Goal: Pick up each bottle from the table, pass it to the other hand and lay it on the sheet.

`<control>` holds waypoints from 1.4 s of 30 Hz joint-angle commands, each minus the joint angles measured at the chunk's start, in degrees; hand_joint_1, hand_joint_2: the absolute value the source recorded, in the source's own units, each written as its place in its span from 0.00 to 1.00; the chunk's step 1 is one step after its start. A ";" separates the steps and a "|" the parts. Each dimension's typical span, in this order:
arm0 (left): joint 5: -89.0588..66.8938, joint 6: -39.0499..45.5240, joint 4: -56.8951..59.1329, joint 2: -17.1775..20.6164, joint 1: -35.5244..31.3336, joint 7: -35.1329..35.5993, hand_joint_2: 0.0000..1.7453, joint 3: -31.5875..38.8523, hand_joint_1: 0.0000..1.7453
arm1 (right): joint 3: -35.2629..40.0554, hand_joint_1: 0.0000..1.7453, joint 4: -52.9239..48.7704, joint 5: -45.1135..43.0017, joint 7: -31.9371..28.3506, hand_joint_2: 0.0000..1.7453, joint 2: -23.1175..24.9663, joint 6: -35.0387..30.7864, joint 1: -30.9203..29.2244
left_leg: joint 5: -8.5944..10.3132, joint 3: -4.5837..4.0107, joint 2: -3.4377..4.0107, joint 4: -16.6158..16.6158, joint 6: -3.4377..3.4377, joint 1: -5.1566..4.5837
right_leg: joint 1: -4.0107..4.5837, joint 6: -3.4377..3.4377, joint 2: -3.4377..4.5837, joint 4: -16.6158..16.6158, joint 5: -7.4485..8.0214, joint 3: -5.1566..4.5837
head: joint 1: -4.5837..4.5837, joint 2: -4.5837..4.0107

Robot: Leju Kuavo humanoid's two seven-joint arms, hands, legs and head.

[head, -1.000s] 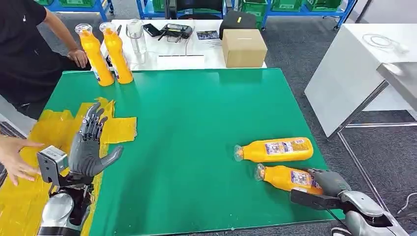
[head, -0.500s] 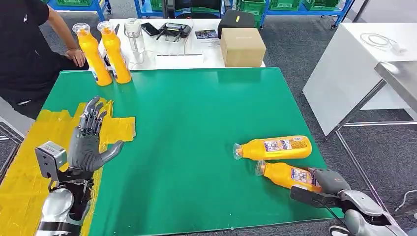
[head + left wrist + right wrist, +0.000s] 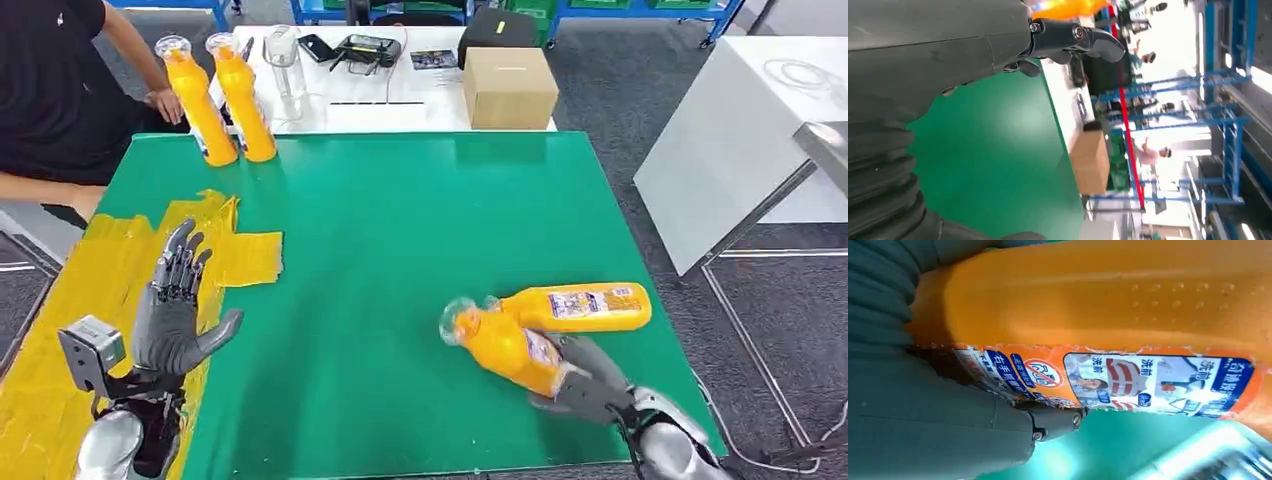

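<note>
My right hand (image 3: 590, 385) grips an orange bottle (image 3: 500, 345) by its lower body and holds it tilted just above the green table, cap end pointing up and left. The same bottle's labelled side (image 3: 1108, 315) presses against my right hand (image 3: 923, 405) in the right wrist view. A second orange bottle (image 3: 570, 307) lies on its side right behind it. Two more orange bottles (image 3: 222, 100) stand upright at the far left corner. My left hand (image 3: 172, 310) is raised with fingers spread and holds nothing, at the edge of the yellow sheet (image 3: 100, 270). Its dark fingers (image 3: 1073, 37) reach over the table.
A person in black sits at the far left, one hand (image 3: 165, 103) near the upright bottles. Behind the green table (image 3: 400, 220) a white table carries a cardboard box (image 3: 510, 88), a clear jar (image 3: 284, 55) and small devices. A white bench (image 3: 740, 120) stands to the right.
My right hand has lifted the nearer bottle off the table and swung it leftward, cap up. A person's hand has left the yellow sheet. The camera shifted slightly.
</note>
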 commanded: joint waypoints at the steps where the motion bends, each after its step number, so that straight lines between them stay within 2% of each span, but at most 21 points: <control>1: 0.60 -0.88 -0.61 -0.75 1.49 0.38 1.00 1.93 0.00 | 2.59 1.00 1.74 -2.72 1.78 1.00 9.61 0.98 -15.52 | 0.04 -0.13 0.28 -0.04 0.01 -0.12 | -0.15 -0.01 0.28 0.10 0.07 -0.30 | 0.04 0.00; 5: 3.80 -3.12 -0.43 -1.43 2.29 1.81 1.00 1.92 0.00 | 4.54 1.00 4.55 -3.24 2.86 1.00 12.66 -1.35 -19.31 | 0.12 -0.29 0.03 -0.06 0.06 -0.33 | -0.33 -0.01 0.08 0.26 0.04 -0.46 | 0.02 0.00; 11: 11.80 -7.32 2.20 -3.93 -0.50 4.76 1.00 -1.53 0.00 | 7.51 1.00 13.54 -2.70 4.28 1.00 22.97 -6.19 -26.86 | 0.20 -0.38 -0.03 -0.08 0.09 -0.42 | -0.41 -0.04 -0.05 0.32 0.05 -0.56 | 0.04 0.00; 16: 12.26 -6.72 2.17 -3.70 -0.93 5.24 1.00 -2.35 0.00 | 8.40 1.00 14.45 -2.44 4.62 1.00 23.54 -7.26 -27.46 | 0.26 -0.47 -0.30 -0.08 0.06 -0.41 | -0.41 -0.01 -0.35 0.31 0.00 -0.58 | 0.02 0.00; 21: 17.06 -7.69 4.35 -5.46 -3.17 6.94 1.00 -4.92 0.00 | 14.20 1.00 21.35 -1.83 5.80 1.00 31.82 -8.16 -31.80 | 0.23 -0.54 -0.24 -0.03 0.05 -0.42 | -0.42 -0.01 -0.27 0.39 -0.01 -0.67 | 0.06 0.00; 24: 17.11 -7.42 3.87 -6.04 -2.31 6.70 1.00 -5.76 0.00 | 18.58 1.00 23.98 -0.46 6.07 1.00 35.15 -9.26 -31.70 | 0.23 -0.65 -0.15 -0.06 0.03 -0.38 | -0.38 -0.03 -0.17 0.37 0.02 -0.79 | 0.06 0.00; 30: 15.71 -6.52 3.05 -6.60 -1.54 5.97 1.00 -6.01 0.00 | 22.57 1.00 25.16 0.58 5.98 1.00 36.08 -10.05 -30.56 | 0.26 -0.68 -0.47 -0.08 0.00 -0.39 | -0.39 -0.02 -0.50 0.41 -0.07 -0.83 | 0.04 0.00; 33: 14.42 -5.86 2.77 -7.09 -1.47 5.50 1.00 -6.10 0.00 | 26.08 1.00 27.07 1.52 5.73 1.00 37.40 -9.85 -29.40 | 0.27 -0.77 -0.40 -0.10 0.01 -0.41 | -0.41 -0.04 -0.46 0.44 -0.06 -0.92 | 0.04 0.00; 42: 13.83 -5.85 3.49 -7.44 -1.79 5.39 1.00 -6.30 0.00 | 29.84 1.00 30.33 2.46 5.39 1.00 38.98 -10.34 -28.64 | 0.28 -0.75 -0.51 -0.11 0.01 -0.40 | -0.42 -0.05 -0.57 0.42 -0.09 -0.88 | 0.06 0.00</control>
